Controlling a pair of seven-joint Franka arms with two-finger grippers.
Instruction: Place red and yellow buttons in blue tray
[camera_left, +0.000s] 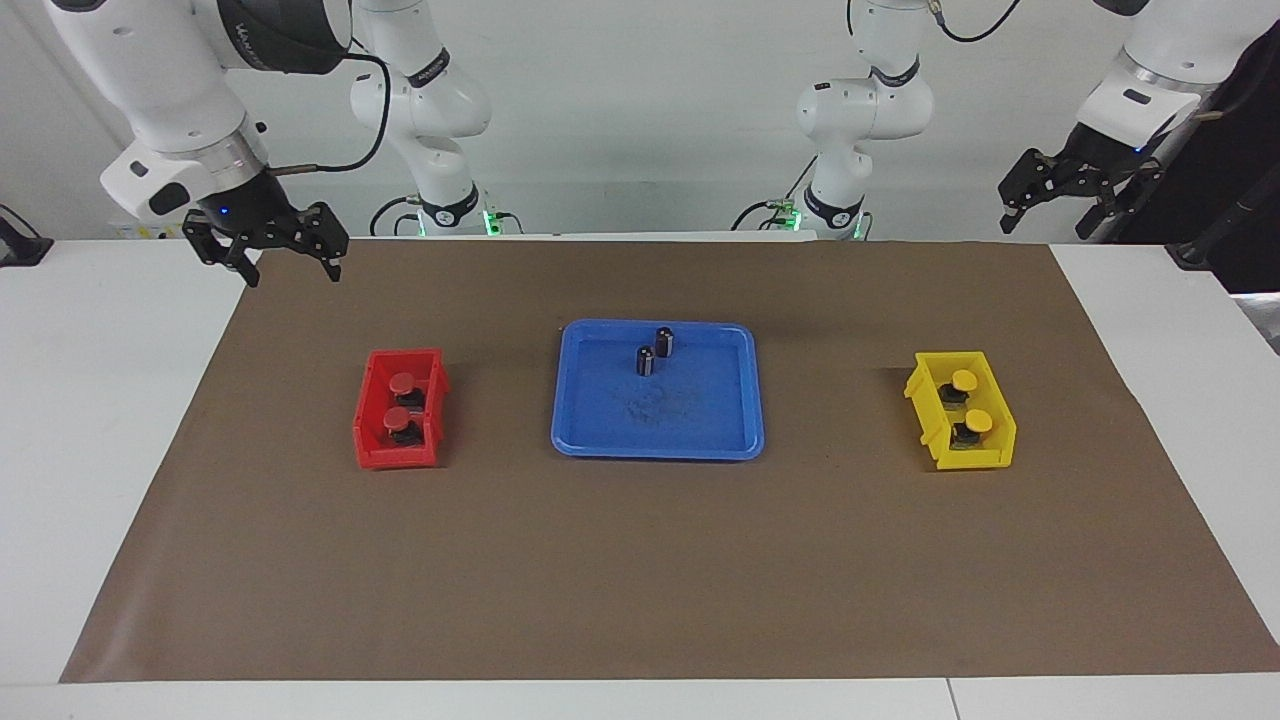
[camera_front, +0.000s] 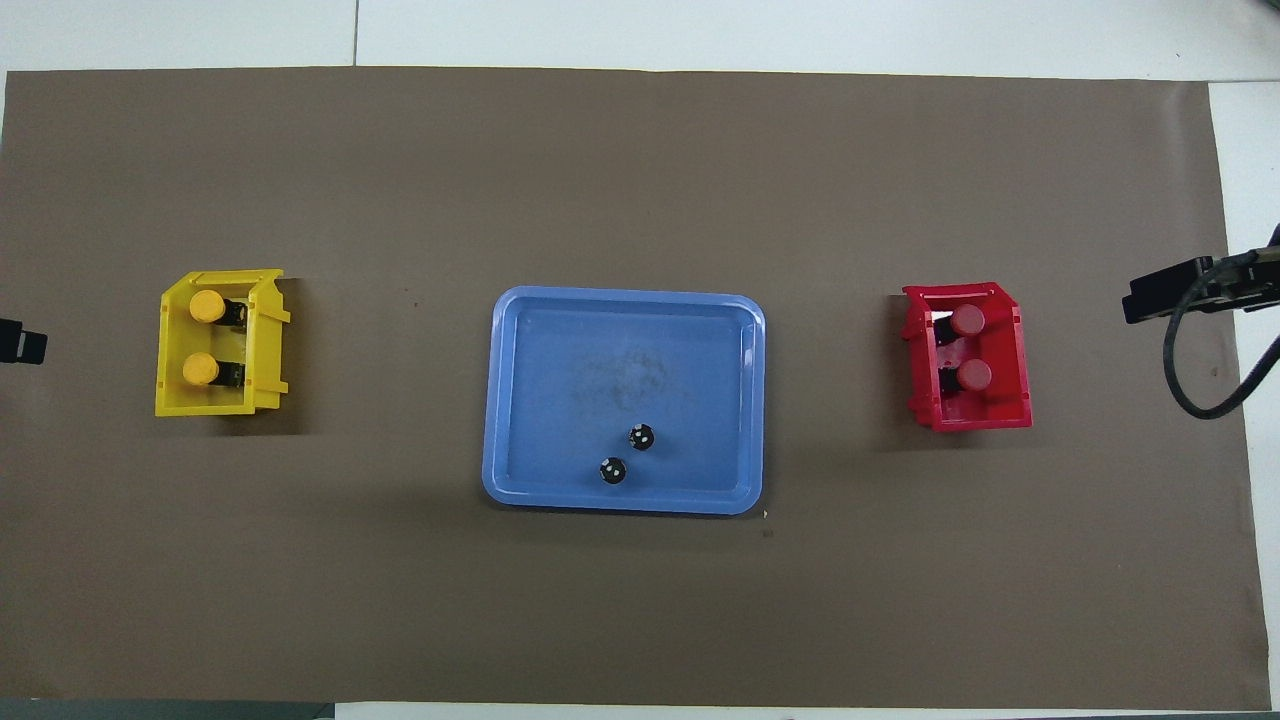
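Note:
Two red buttons (camera_left: 402, 383) (camera_front: 967, 320) sit in a small red bin (camera_left: 395, 458) toward the right arm's end of the table. Two yellow buttons (camera_left: 964, 380) (camera_front: 207, 306) sit in a small yellow bin (camera_left: 975, 458) toward the left arm's end. Between the bins lies the blue tray (camera_left: 690, 410) (camera_front: 620, 340). My right gripper (camera_left: 290, 272) hangs open and holds nothing, over the mat's end on the right arm's side, well apart from the red bin. My left gripper (camera_left: 1045, 225) is open and holds nothing, raised over the mat's other end.
Two small dark cylinders (camera_left: 665, 341) (camera_front: 641, 437) stand in the tray's part nearer the robots. A brown mat (camera_left: 640, 560) covers most of the white table. A black cable (camera_front: 1200, 390) loops at the right arm's end in the overhead view.

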